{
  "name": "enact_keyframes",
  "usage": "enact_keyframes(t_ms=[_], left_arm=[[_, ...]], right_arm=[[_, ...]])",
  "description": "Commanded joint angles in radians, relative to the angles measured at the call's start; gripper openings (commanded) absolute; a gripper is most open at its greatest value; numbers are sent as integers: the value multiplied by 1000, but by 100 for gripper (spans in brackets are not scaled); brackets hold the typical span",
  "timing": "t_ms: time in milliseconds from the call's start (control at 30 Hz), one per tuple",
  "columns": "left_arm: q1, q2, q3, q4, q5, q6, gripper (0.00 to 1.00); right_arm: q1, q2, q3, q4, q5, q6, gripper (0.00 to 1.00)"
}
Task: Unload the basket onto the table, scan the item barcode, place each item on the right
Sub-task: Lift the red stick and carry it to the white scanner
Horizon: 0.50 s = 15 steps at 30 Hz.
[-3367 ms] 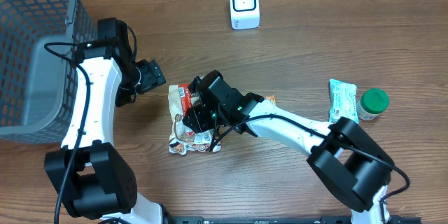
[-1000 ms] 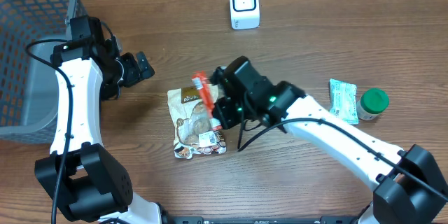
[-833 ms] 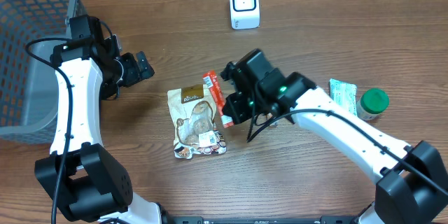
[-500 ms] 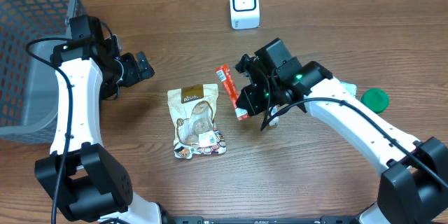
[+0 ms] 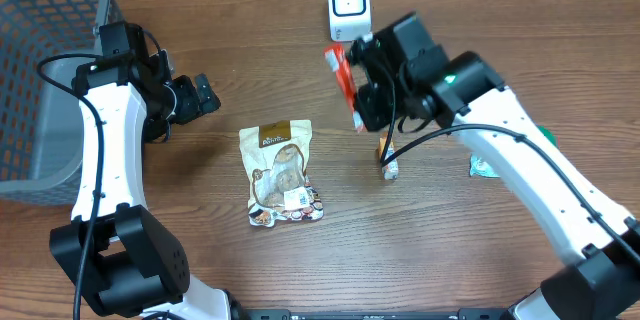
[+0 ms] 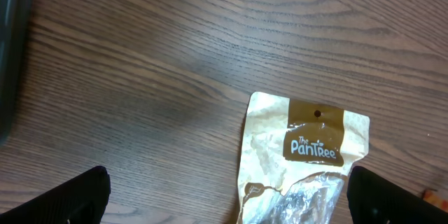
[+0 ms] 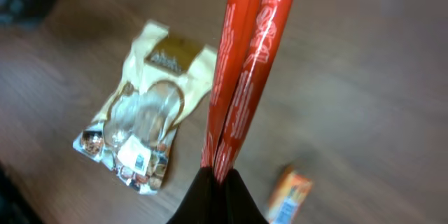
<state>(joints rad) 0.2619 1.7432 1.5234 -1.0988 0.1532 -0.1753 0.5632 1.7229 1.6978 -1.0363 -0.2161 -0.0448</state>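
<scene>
Basket: grey mesh basket (image 5: 50, 70), upper left of the overhead frame, well apart from the rest.

Left pincer: left pincer (image 5: 203, 97), left of centre, fingers spread wide with nothing between them, above bare wooden tabletop (image 5: 200, 250).

Pouch: brown-and-cream snack pouch (image 5: 280, 172), flat, just below centre; also in the lower middle of the left wrist frame.

Item: slim red stick packet (image 5: 343, 75), held clear of the tabletop at upper centre. Barcode printed on the free end, seen at the top edge of the right wrist frame.

Scanner: white box scanner (image 5: 348, 5) with a dark window, top centre, upright on the tabletop.

Right pincer: right pincer (image 5: 364, 112), clamped together on the packet's lower end.

Loose packet: small orange packet (image 5: 387, 163), on the tabletop just below the right pincer.

Key relation: packet's long axis running from lower right up to upper left in the overhead frame, so the barcode end points away from the pincer and sits just below the scanner, apart from it. Right arm by far the nearer.

Next move, as a judgement: likely a short carry towards the top of the frame and a turn of the barcode face onto the scanner window.
</scene>
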Motion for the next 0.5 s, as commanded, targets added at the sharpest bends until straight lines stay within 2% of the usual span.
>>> enact_keyframes(t_ms=[0, 167, 267, 467], left_arm=[[0, 2, 23, 1, -6, 26, 100], [0, 2, 23, 1, -6, 26, 100], [0, 2, 23, 1, -6, 26, 100], [-3, 2, 23, 1, -6, 26, 100]], right_arm=[[-3, -40, 109, -26, 52, -143, 4], [-3, -39, 136, -7, 61, -378, 4], [-3, -26, 136, 22, 144, -407, 4], [-1, -2, 131, 122, 430, -488, 4]])
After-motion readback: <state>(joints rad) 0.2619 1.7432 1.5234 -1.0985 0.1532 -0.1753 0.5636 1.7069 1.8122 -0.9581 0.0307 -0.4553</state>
